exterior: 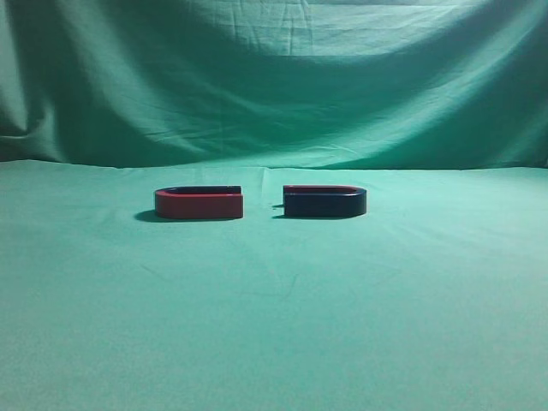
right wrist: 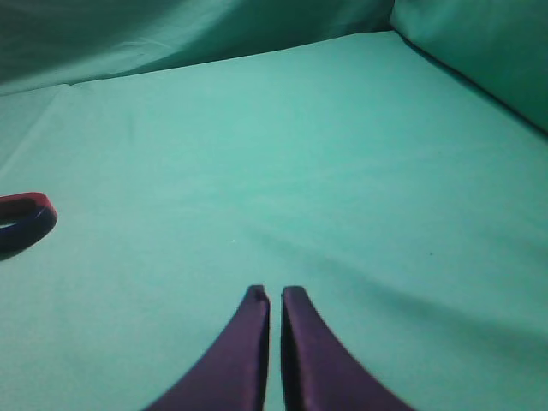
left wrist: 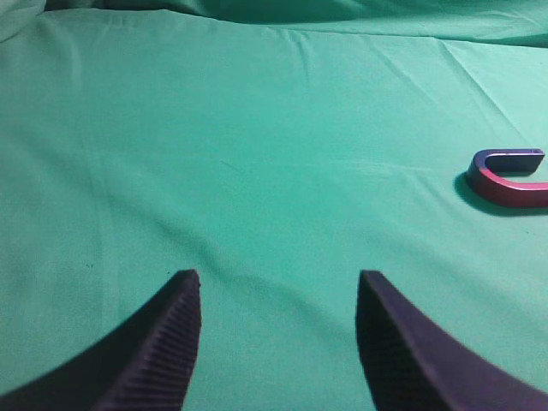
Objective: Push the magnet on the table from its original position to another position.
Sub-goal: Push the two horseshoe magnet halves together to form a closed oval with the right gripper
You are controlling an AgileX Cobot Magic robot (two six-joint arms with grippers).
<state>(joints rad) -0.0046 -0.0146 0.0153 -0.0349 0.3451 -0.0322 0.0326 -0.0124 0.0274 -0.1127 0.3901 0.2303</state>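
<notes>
We see the table [exterior: 274, 325], green wrinkled cloth, stretching away bare in front. Our left gripper [left wrist: 278, 295] hangs spread above it; our right gripper [right wrist: 275, 295] has its fingers nearly pressed together. Mid-table lies the magnet [exterior: 324, 202], dark-faced, just beside a red-faced magnet [exterior: 199, 204], apart. Behind hangs a draped green backdrop [exterior: 274, 77].

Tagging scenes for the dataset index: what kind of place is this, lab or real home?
Most likely a staged lab or test bench, not a home. Plain green cloth covers the table and drapes as a backdrop, and the only props are two horseshoe magnets, one dark, one red.
</notes>
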